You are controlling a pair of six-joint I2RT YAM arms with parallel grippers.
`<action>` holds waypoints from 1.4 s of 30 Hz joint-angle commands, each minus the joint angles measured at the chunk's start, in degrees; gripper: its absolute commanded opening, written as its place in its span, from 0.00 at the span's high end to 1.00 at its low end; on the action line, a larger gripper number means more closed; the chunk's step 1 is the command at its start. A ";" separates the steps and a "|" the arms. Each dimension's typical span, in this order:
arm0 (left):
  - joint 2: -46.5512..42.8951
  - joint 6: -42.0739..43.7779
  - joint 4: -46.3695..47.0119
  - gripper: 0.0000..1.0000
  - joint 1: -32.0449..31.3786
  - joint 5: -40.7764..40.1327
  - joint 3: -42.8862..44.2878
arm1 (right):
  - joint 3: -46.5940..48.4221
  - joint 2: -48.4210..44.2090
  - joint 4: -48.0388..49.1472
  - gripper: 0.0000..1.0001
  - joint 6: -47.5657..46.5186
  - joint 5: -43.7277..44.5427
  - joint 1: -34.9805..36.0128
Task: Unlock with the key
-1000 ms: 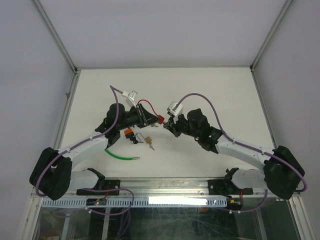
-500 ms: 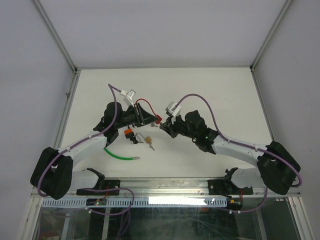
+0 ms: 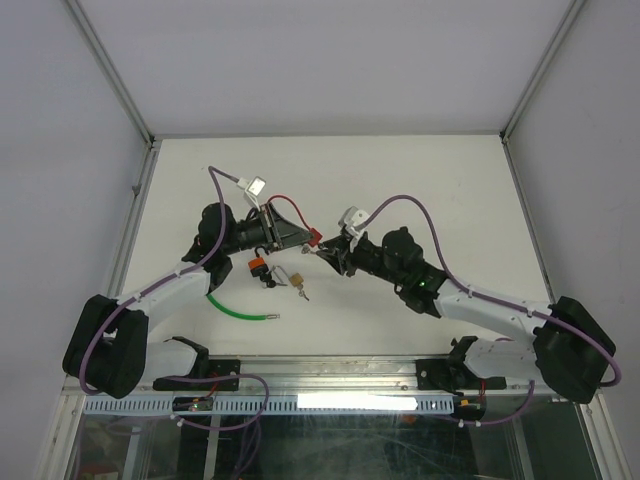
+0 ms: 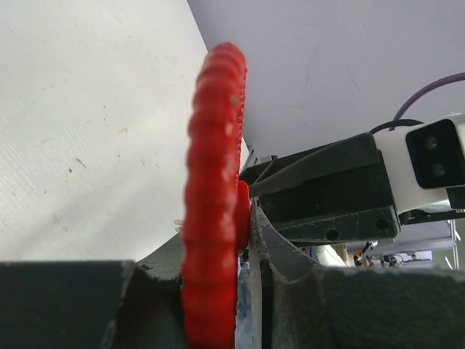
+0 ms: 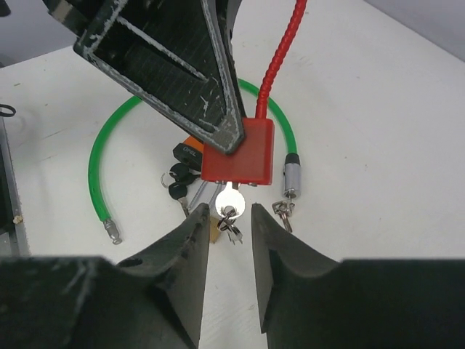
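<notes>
White worktop [image 3: 420,170] and pale walls [image 3: 320,60] surround us. We see one red padlock [image 5: 240,154], square-bodied with a ribbed red cable shackle [image 5: 280,54], clamped in the left gripper [image 3: 303,238] above the worktop. One silver key [image 5: 229,198] sits in its base, long axis in line with the lock body, bow toward the right gripper [image 5: 230,217], whose jaws stand apart either side of the bow. Below lie one green cable [image 5: 91,156] and one orange padlock [image 3: 257,265].

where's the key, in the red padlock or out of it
In. The right wrist view shows the silver key poking from the underside of the red padlock, blade hidden inside, with the open right hand straddling its head.
</notes>
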 commanded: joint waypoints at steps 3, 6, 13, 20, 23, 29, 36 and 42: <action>-2.16 -1.07 3.04 1.00 1.62 2.02 -0.68 | -0.61 -6.19 0.30 0.62 -1.97 0.24 0.41; -2.95 -1.04 4.37 1.00 1.81 1.85 -1.26 | -1.45 -8.83 -0.70 0.62 2.16 -1.78 -0.19; -4.08 -3.36 12.57 1.00 1.79 2.38 -3.45 | -3.91 -11.64 5.92 0.62 20.78 -4.70 -2.49; -4.85 -5.29 16.44 1.00 1.82 2.32 -4.06 | -6.59 -10.71 14.96 0.62 43.88 -1.47 -3.86; -4.94 -6.76 18.44 1.00 1.77 2.43 -4.46 | -7.14 -9.91 17.11 0.63 48.89 0.05 -4.22; -5.12 -9.03 21.35 1.00 1.77 2.41 -5.04 | -7.10 -6.60 21.56 0.66 54.39 1.49 -4.51; -5.39 -9.19 21.49 1.00 1.76 2.40 -4.90 | -6.21 -2.64 23.96 0.68 56.34 0.93 -4.51; -4.91 -9.75 22.09 1.00 1.82 2.22 -4.95 | -5.60 -1.31 24.63 0.70 55.76 -0.82 -4.56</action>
